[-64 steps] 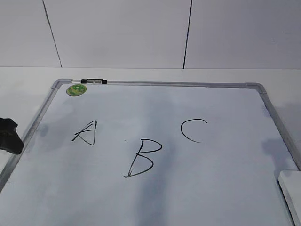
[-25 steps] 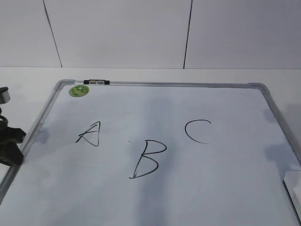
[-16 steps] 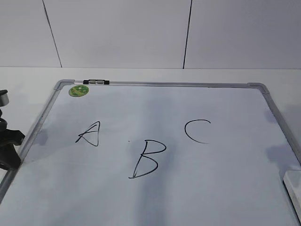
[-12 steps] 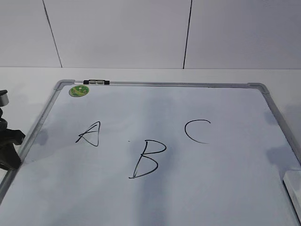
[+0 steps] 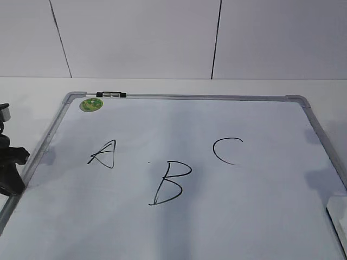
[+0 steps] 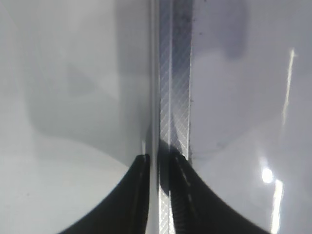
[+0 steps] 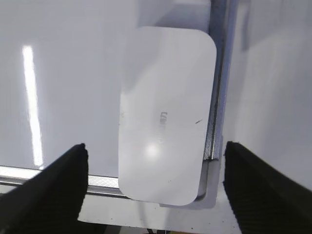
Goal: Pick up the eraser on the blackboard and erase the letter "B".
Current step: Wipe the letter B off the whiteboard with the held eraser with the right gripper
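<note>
The blackboard lies flat, with the letter "B" in black near its middle. The white eraser rests at the board's near right corner, cut off by the picture edge. In the right wrist view the eraser lies over the board's corner frame, and my right gripper is open, one finger on each side of it, apart from it. My left gripper is at the board's left edge. In the left wrist view it is shut on the board's frame strip.
An "A" is left of the "B" and a "C" is to its upper right. A small black-and-silver marker lies on the top frame beside a green sticker. A white wall stands behind the table.
Early on, the board and its letters shifted slightly right and the left gripper came further into view at the left edge. Over the last second almost nothing moves; the eraser shows a little less.
</note>
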Controlling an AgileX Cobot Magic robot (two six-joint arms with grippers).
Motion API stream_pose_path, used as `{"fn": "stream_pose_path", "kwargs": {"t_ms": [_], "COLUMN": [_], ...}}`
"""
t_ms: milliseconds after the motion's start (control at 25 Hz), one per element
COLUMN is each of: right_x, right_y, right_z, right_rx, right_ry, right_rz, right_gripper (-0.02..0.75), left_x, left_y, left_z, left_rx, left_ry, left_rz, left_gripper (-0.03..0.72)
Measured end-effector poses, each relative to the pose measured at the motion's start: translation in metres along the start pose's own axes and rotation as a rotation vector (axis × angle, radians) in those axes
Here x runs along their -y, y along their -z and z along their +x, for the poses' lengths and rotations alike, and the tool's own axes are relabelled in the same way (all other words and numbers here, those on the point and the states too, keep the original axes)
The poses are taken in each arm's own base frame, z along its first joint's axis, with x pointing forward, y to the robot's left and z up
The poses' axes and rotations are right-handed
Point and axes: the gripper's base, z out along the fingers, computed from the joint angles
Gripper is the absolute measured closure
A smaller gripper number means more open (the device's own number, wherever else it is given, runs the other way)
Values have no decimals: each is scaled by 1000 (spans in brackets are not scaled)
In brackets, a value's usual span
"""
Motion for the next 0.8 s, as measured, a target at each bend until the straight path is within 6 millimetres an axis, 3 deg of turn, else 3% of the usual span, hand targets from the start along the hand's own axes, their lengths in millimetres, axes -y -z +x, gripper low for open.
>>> {"fn": "stream_pose_path", "kwargs": {"t_ms": [800], "right_x": [7], "right_y": [-51], "right_z": [-22], "right_rx": [-150], "right_ry": [-19], "right_rz": [3], "right_gripper": [57], "left_x": [0], "left_y": [0], "left_z": [0], "left_rx": [-1], "left_ry": [0], "left_rz": [0], "left_gripper": [579]}}
